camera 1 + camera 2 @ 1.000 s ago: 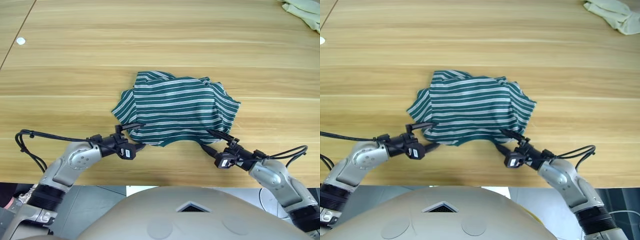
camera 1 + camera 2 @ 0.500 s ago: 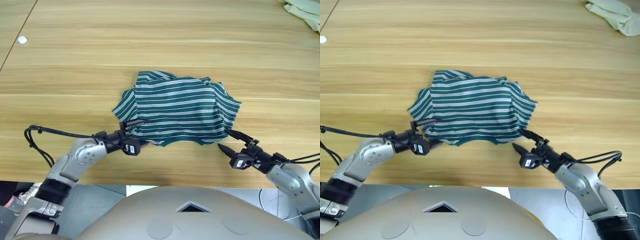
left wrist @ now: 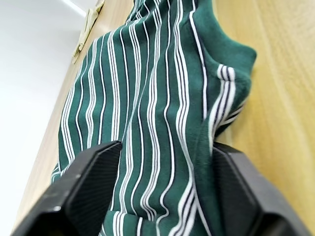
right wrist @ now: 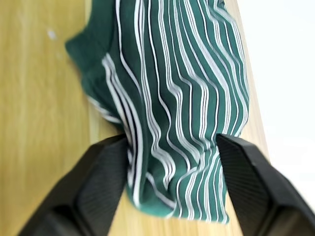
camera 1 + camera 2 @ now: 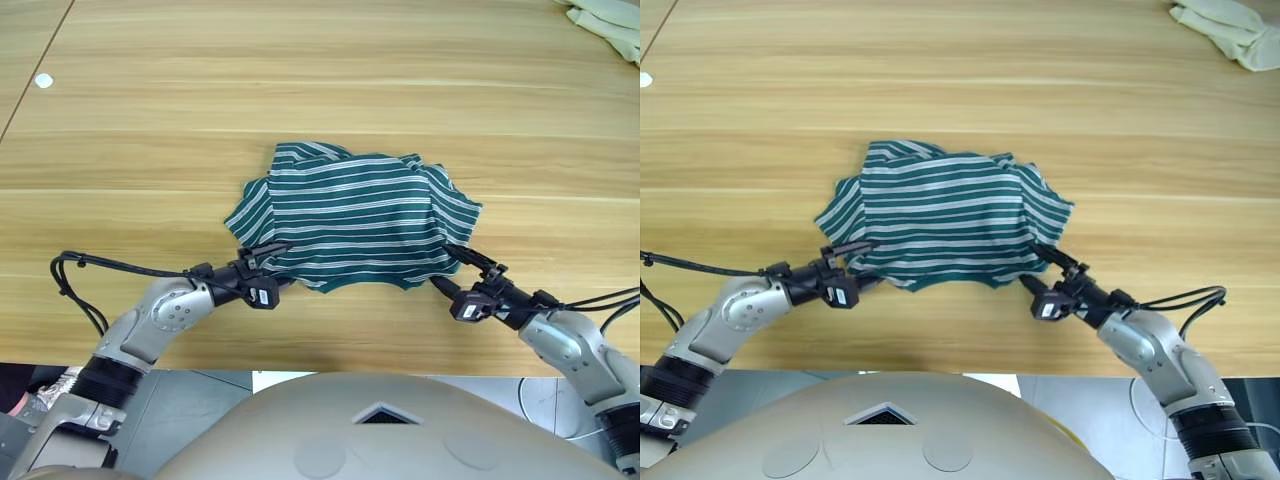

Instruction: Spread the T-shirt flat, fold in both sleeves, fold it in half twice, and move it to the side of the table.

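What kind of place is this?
Probably a robot training bench, not certain: a wide wooden table, a striped T-shirt with the left hand and right hand at its near edge, a pale cloth far off.

T-shirt [image 5: 355, 215] on the table [image 5: 150, 120] — left gripper [image 5: 283, 262] at its near-left edge, right gripper [image 5: 441, 264] at its near-right

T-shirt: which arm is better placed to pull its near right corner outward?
Right. The right gripper straddles that corner of the T-shirt, open around the fabric; the left gripper straddles the opposite near corner.
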`<move>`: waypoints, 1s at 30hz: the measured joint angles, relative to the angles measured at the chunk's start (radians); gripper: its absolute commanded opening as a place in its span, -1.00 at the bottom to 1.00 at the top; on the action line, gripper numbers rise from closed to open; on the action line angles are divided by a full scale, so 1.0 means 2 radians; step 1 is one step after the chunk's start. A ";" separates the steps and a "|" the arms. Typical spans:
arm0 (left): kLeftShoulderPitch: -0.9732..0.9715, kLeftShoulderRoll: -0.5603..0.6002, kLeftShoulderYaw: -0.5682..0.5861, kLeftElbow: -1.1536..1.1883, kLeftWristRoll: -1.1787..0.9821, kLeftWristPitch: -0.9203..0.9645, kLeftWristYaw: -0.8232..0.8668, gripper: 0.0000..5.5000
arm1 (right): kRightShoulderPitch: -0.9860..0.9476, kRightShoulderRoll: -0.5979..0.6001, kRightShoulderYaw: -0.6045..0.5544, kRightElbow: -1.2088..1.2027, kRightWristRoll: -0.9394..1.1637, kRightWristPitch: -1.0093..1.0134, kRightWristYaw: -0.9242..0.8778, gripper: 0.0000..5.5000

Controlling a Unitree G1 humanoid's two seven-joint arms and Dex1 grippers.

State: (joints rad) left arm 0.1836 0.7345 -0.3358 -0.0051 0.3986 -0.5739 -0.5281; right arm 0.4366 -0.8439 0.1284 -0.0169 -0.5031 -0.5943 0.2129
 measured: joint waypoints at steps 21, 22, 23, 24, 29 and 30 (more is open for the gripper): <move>0.001 0.012 0.019 0.006 0.000 0.032 0.007 -1.00 | -0.022 -0.003 0.024 0.026 0.001 -0.008 0.005 -1.00; -0.001 0.012 0.018 0.008 0.000 0.030 0.007 -1.00 | -0.023 0.000 0.026 0.027 0.006 -0.009 0.006 -1.00; -0.002 0.011 0.018 0.010 -0.002 0.028 0.008 -1.00 | -0.023 0.003 0.027 0.027 0.010 -0.011 0.008 -1.00; -0.003 0.010 0.019 0.013 -0.006 0.027 0.009 -1.00 | -0.023 0.005 0.029 0.025 0.019 -0.012 0.009 -1.00; 0.046 0.003 0.029 -0.040 -0.150 -0.011 -0.014 -1.00 | 0.032 0.010 0.014 -0.041 0.122 -0.048 0.030 -1.00; 0.050 0.004 0.037 -0.063 -0.189 -0.022 -0.019 -1.00 | 0.039 0.009 0.003 -0.061 0.150 -0.059 0.032 -1.00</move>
State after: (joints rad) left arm 0.2845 0.7418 -0.2627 -0.1309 0.0212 -0.6172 -0.5657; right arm 0.5139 -0.8254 0.1351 -0.1383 -0.2022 -0.7131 0.2761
